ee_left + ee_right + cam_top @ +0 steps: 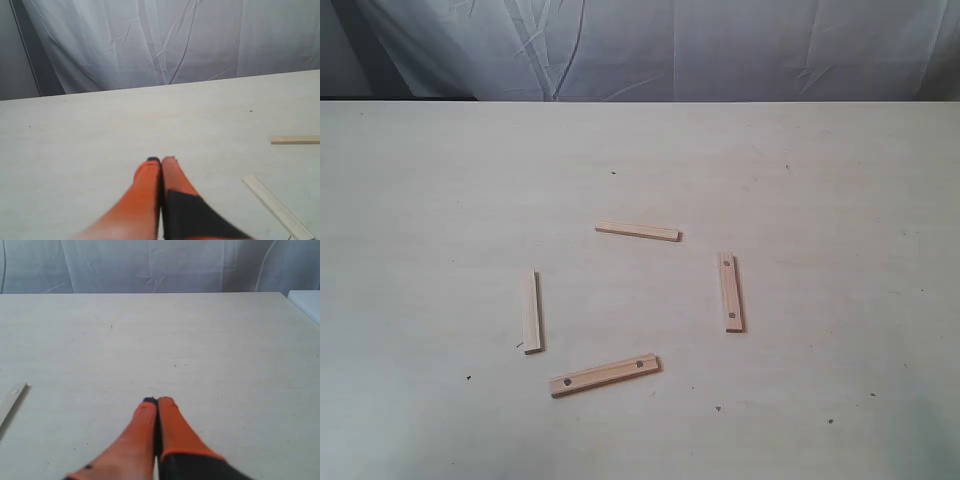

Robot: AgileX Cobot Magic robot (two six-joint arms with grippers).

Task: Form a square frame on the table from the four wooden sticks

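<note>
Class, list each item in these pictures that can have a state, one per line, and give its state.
Far stick: lying loose, touching no other stick.
Left-side stick: lying loose, touching no other stick.
Right-side stick: lying flat, dark dots facing up, touching no other stick.
Near stick: lying flat, dark dots facing up, touching no other stick.
Left gripper: shut, holding nothing.
Right gripper: shut, holding nothing.

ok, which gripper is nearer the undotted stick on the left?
Left, likely: the left gripper has the left stick close beside it; the right gripper sees only a dotted stick.
</note>
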